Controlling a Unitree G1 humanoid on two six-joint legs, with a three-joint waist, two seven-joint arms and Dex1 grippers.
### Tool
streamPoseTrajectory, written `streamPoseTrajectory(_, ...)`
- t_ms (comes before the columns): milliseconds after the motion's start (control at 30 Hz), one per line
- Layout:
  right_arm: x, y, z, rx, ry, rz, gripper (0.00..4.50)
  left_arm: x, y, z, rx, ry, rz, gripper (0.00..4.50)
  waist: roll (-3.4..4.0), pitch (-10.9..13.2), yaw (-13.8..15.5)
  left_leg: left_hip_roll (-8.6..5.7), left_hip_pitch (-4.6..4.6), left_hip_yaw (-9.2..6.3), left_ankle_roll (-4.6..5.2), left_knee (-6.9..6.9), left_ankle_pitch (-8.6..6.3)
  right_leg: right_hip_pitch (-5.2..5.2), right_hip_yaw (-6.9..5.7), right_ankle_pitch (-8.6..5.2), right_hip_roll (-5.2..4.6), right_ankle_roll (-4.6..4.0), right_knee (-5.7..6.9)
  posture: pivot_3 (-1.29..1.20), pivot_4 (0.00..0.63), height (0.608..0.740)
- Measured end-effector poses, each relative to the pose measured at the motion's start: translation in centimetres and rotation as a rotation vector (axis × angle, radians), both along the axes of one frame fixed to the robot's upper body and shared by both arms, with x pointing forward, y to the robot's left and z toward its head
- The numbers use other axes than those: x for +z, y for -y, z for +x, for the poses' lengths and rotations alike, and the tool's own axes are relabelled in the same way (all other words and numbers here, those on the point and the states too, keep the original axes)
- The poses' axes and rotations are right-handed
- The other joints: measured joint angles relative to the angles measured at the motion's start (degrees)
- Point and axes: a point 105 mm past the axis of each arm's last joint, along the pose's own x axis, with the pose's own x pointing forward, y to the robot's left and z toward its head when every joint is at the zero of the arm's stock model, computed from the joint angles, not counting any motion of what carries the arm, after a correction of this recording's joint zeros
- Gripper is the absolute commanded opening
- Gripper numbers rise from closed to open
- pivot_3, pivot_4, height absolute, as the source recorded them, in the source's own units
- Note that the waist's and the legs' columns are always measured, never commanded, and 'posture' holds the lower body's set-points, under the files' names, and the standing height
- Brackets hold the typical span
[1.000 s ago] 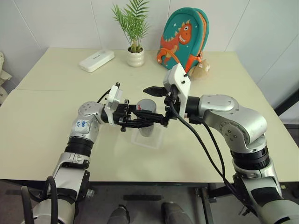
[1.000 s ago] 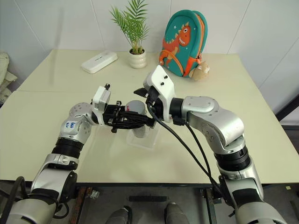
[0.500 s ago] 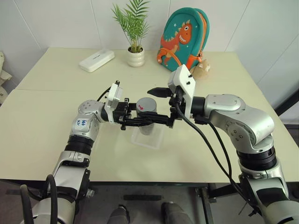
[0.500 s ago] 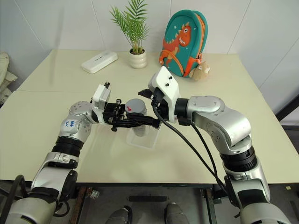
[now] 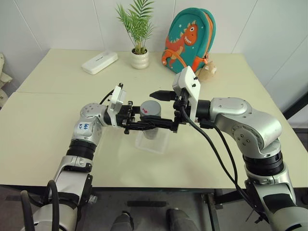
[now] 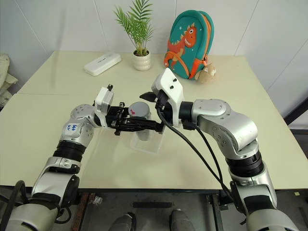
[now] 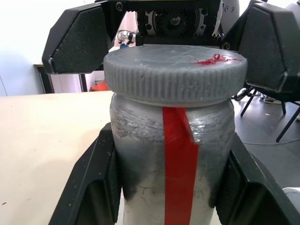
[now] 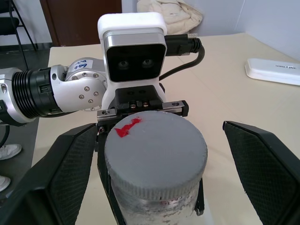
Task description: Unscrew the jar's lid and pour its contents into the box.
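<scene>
Centrally, the left claw [image 5: 153, 123] is pinched on the body of the jar [image 7: 171, 168], one finger [image 7: 91, 187] pressed to each side below the cap, holding the canister upright over the box [image 5: 153, 143]; whether the jar's base touches the tray cannot be told, since the fingers and the jar itself cover that spot. The right claw [image 5: 163, 108] stands spread wide, its two fingers [image 8: 54, 178] flanking the lid [image 8: 154, 152] on either side with clear gaps, touching nothing. The lid sits on the jar, a small red mark near its edge, and a red stripe runs down the jar's side. The contents are hidden inside the opaque canister. The box is partly covered by the claws and shows as a faint clear outline on the table [image 5: 43, 125], which is pale cream and made of two tops with a seam between them. Farther back on the table stand a white flat case [image 5: 99, 62], a potted plant [image 5: 139, 33] and a teal dinosaur backpack [image 5: 188, 38] with a small plush toy [image 5: 207, 71] beside it, against a white wall.
</scene>
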Motion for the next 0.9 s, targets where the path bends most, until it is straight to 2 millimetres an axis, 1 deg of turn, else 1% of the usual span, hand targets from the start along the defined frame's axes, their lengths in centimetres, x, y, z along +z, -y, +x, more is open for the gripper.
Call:
streamPoseTrajectory(467,0.05,0.34,-0.08,0.008,0.006,-0.022,4.47,-0.15,-0.03,0.00,0.001,-0.001,0.015,2.07,0.00,0.00,0.01,0.00,0.00,0.00,0.00,0.00,0.00,0.00,0.00,0.00,0.00,0.00,0.00,0.00,0.150,0.740)
streamPoseTrajectory(567,0.06,0.33,-0.09,0.009,0.007,-0.022,3.90,-0.15,-0.03,0.00,0.001,-0.001,0.015,2.07,0.00,0.00,0.01,0.00,0.00,0.00,0.00,0.00,0.00,0.00,0.00,0.00,0.00,0.00,0.00,0.00,0.150,0.740)
streamPoseTrajectory(633,0.07,0.33,-0.10,0.011,0.007,-0.022,3.18,-0.15,-0.03,0.00,0.001,-0.001,0.015,2.07,0.00,0.00,0.01,0.00,0.00,0.00,0.00,0.00,0.00,0.00,0.00,0.00,0.00,0.00,0.00,0.00,0.150,0.740)
streamPoseTrajectory(700,-0.01,0.23,-0.20,0.020,0.004,-0.026,2.59,-0.15,-0.03,0.00,0.001,-0.001,0.015,2.07,0.00,0.00,0.00,0.00,0.00,0.00,0.00,0.00,0.00,0.00,0.00,0.00,0.00,0.00,0.00,0.00,0.150,0.740)
streamPoseTrajectory(733,-0.01,0.23,-0.20,0.020,0.005,-0.027,2.54,-0.15,-0.03,0.00,0.001,-0.001,0.015,2.07,0.00,0.00,0.01,0.00,0.00,0.00,0.00,0.00,0.00,0.00,0.00,0.00,0.00,0.00,0.00,0.00,0.150,0.740)
streamPoseTrajectory(900,0.01,0.22,-0.21,0.021,0.005,-0.027,2.54,-0.15,-0.03,0.00,0.001,-0.001,0.015,2.07,0.00,0.00,0.01,0.00,0.00,0.00,0.00,0.00,0.00,0.00,0.00,0.00,0.00,0.00,0.00,0.00,0.150,0.740)
